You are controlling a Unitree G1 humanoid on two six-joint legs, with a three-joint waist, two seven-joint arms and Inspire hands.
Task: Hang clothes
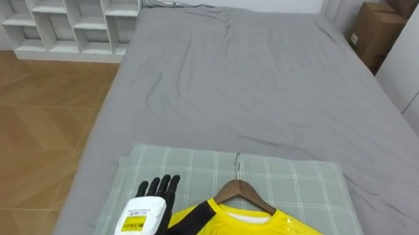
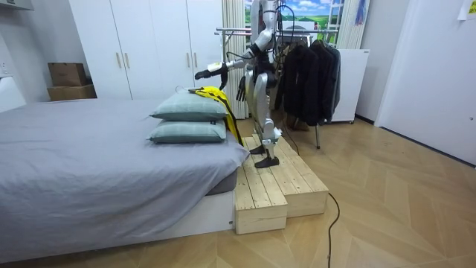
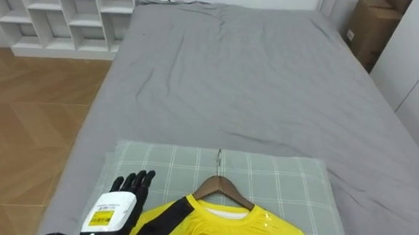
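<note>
Shirt: the yellow shirt [image 1: 261,233] is already on its wooden hanger [image 1: 240,189] and lies at the pillow's [image 1: 300,181] near edge.
Left hand [image 1: 153,198]: over the pillow's left edge, fingers straight and slightly spread, gripping nothing.
Right hand [image 2: 240,91]: at the robot's side, fingers too small to read.
Left: probably lifting it to the rack [image 2: 245,31] behind.

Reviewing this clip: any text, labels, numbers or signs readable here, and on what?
Black left hand, white and yellow tag on its back: print too small to read.
Yellow shirt on the wooden hanger: no lettering shows.
Brown cardboard box at the upper right: nothing legible.
</note>
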